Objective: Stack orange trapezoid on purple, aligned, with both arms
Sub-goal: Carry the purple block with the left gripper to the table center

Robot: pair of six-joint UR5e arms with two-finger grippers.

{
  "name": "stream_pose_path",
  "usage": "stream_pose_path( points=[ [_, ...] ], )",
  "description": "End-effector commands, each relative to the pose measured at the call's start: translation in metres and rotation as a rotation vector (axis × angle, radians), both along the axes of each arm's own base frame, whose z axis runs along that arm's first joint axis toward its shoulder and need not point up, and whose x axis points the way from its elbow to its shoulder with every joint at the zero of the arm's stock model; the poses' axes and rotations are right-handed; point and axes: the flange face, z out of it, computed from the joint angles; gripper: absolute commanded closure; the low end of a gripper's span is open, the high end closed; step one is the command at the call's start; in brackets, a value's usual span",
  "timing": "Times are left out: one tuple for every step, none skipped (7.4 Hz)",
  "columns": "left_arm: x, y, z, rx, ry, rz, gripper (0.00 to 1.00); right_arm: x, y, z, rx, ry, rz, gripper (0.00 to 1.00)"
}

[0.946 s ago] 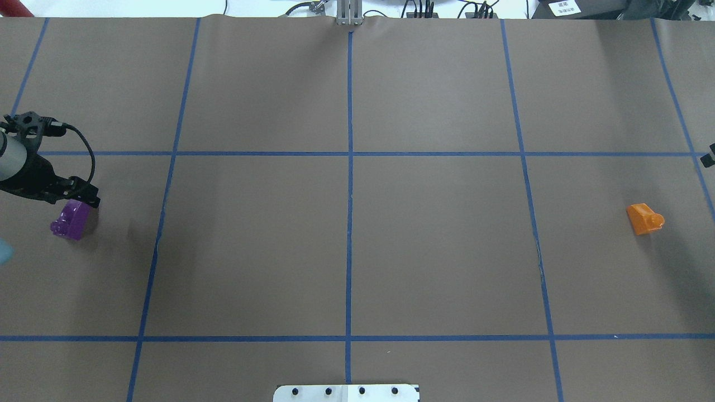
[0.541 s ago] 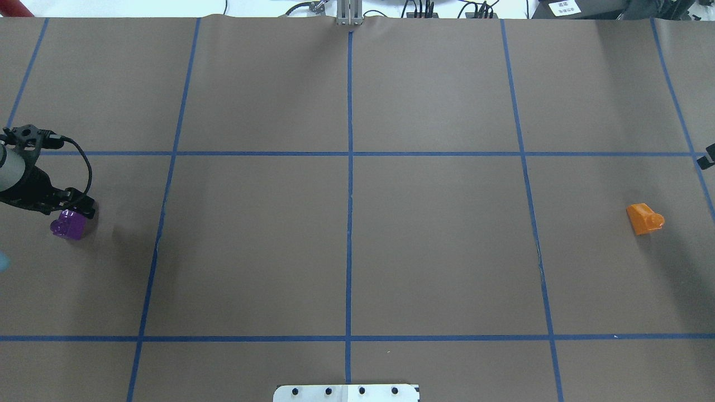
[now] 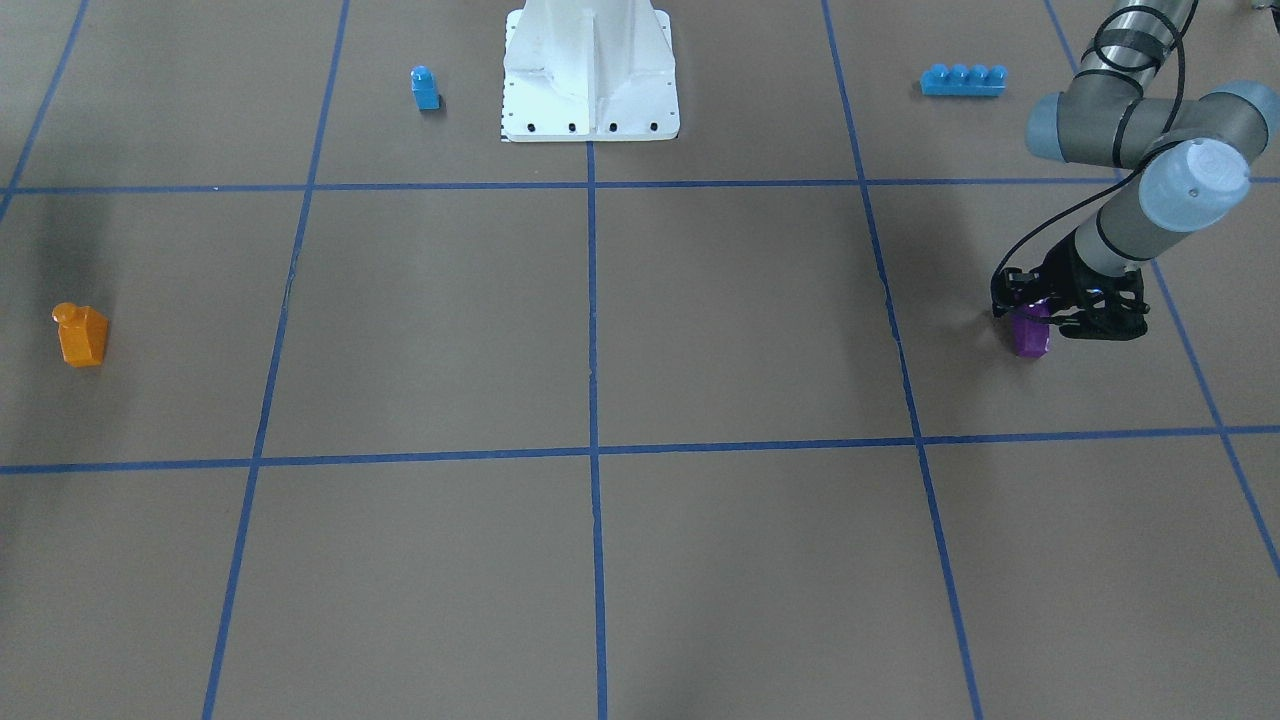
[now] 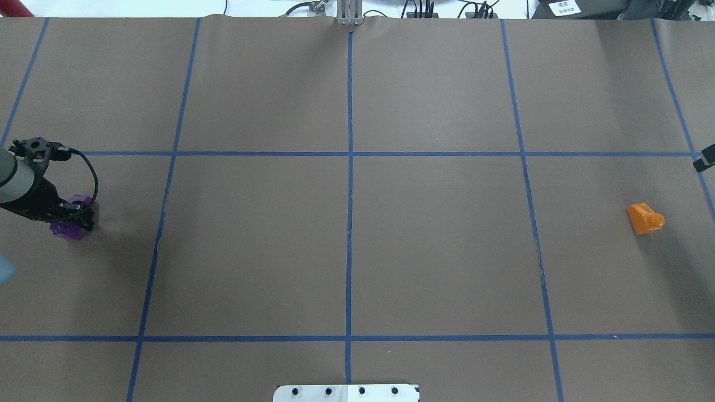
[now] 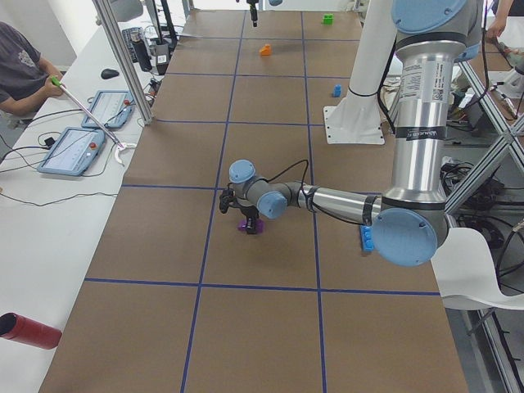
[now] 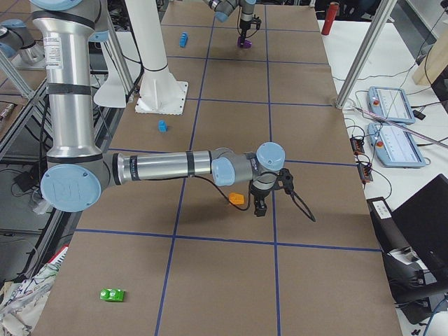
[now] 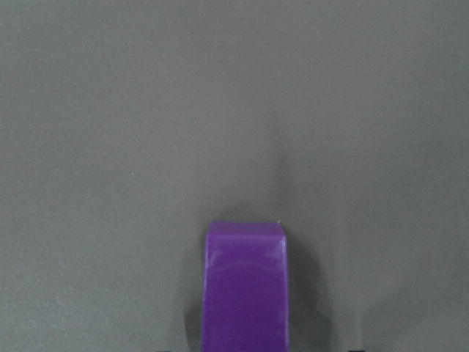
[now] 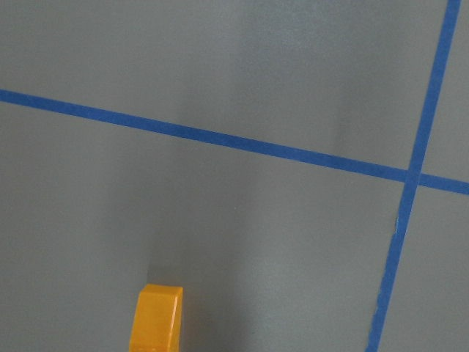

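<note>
Left pincer (image 4: 78, 215) sits over purple (image 4: 66, 230) at 9 o'clock on the bench (image 4: 357, 251), closure untellable, orange (image 4: 644, 219) at 3; both look light, stiff, slick, so pinch flat sides, not slope.

no legible text anywhere; print on the white label (image 4: 564, 8) too small, blurred

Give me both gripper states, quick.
Left gripper: around the purple, closure cannot be told.
Right gripper: cannot be told; orange trapezoid lies unheld.
</note>
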Motion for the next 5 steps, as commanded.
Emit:
stream_pose_path(
  points=[
    [0.001,0.0,-0.004,-0.002,0.007,0.004,1.0,-0.002,0.0,-0.001,0.003,0.0,-0.004,0.0],
    [0.009,-0.007,-0.019,0.002,0.011,0.006,1.0,-0.002,0.001,0.0,0.001,0.0,-0.004,0.0],
    [0.029,-0.03,-0.062,-0.018,0.026,-0.044,1.0,-0.001,0.004,0.004,-0.002,0.003,-0.007,0.0],
    [0.054,-0.047,-0.106,-0.016,0.057,-0.069,1.0,-0.001,0.003,0.005,0.009,0.001,-0.009,0.0],
    [0.074,-0.053,-0.139,0.001,0.09,-0.067,1.0,-0.001,0.003,0.005,0.015,0.0,-0.009,0.0]
  ],
)
